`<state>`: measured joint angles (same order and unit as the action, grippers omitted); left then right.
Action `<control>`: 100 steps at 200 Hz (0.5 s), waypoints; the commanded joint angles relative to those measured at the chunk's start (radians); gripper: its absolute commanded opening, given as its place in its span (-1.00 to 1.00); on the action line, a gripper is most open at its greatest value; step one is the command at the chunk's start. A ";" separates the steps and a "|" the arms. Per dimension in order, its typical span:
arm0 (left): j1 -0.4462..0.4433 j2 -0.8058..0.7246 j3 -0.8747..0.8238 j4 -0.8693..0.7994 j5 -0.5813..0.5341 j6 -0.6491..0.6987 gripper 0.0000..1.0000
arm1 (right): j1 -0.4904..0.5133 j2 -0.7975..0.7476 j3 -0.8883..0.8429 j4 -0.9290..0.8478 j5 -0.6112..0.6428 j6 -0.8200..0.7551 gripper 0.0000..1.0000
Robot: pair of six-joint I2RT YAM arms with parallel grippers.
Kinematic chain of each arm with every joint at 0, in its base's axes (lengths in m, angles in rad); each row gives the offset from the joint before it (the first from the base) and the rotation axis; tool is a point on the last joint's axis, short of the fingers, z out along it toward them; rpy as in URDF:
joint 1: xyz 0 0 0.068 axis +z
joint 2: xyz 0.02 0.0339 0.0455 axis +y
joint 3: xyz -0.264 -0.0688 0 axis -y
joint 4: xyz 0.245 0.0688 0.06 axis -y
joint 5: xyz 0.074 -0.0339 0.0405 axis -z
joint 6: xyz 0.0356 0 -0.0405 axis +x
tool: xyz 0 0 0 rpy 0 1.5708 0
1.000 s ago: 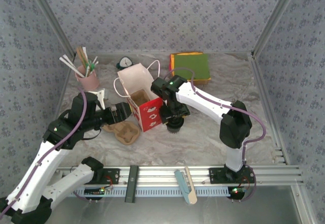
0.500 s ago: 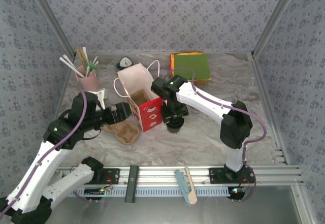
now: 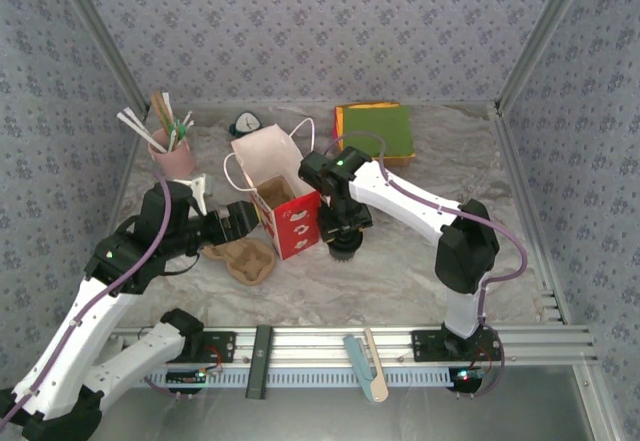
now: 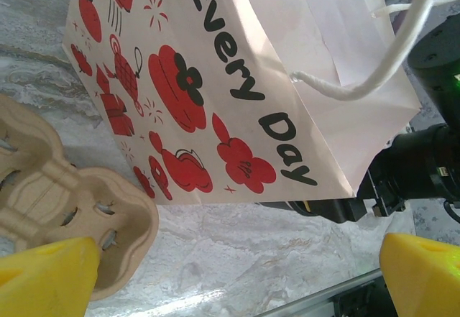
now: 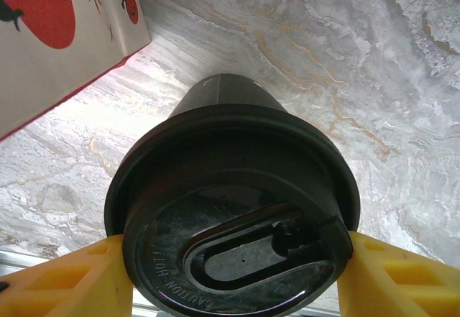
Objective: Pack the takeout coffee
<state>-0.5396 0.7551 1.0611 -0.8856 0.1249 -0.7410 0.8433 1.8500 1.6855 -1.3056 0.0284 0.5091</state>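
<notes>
**Desk:** What has the right hand got?

**Me:** My right hand [image 5: 230, 254] pinches the cup [image 5: 226, 94] at its lid [image 5: 237, 223], with a yellow finger [image 5: 61, 288] pressed to each side of the rim. The lid is round black plastic, glossy, with an oval recess and raised lettering. Below it the dark paper wall tapers downward.

**Desk:** Where is the cup?

**Me:** It is just right of the bag [image 3: 297, 223], at its near corner, around the middle of the worktop [image 3: 400, 271]. I cannot tell whether its base touches the surface.

**Desk:** And the left?

**Me:** My left hand [image 4: 233, 259] is spread wide, with nothing between the yellow tips, and it faces the bag's printed side. The bag is creased white paper with red and black drawings, the words "Every Day" in black, and a white cord handle [image 4: 374, 80]. The carrier [image 4: 65, 202] lies by my left tip. It is moulded tan pulp with rounded lobes and small slots.

**Desk:** The setting?

**Me:** A crinkled sheet with grey-white marbling covers the worktop. The walls [image 3: 300, 21] are papered in pale lilac with a small repeating motif, and metal posts stand at the corners. A ribbed aluminium rail [image 3: 330, 341] runs along the near edge. At the back are a pink cup [image 3: 172, 159] bristling with sticks on the left and a flat green-and-orange pad [image 3: 375, 129] on the right.
</notes>
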 commanded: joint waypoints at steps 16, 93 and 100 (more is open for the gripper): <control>-0.005 0.017 0.055 0.026 -0.026 0.025 1.00 | -0.015 -0.068 0.005 -0.051 0.009 0.014 0.32; 0.003 0.098 0.133 0.059 -0.038 0.050 0.99 | -0.049 -0.184 0.004 -0.118 0.041 0.005 0.33; 0.007 0.105 0.143 0.061 -0.038 0.051 1.00 | -0.052 -0.192 0.006 -0.125 0.045 0.005 0.33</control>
<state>-0.5388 0.8448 1.1500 -0.8619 0.1036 -0.7147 0.8036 1.7119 1.6855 -1.3663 0.0418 0.5087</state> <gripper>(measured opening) 0.997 0.668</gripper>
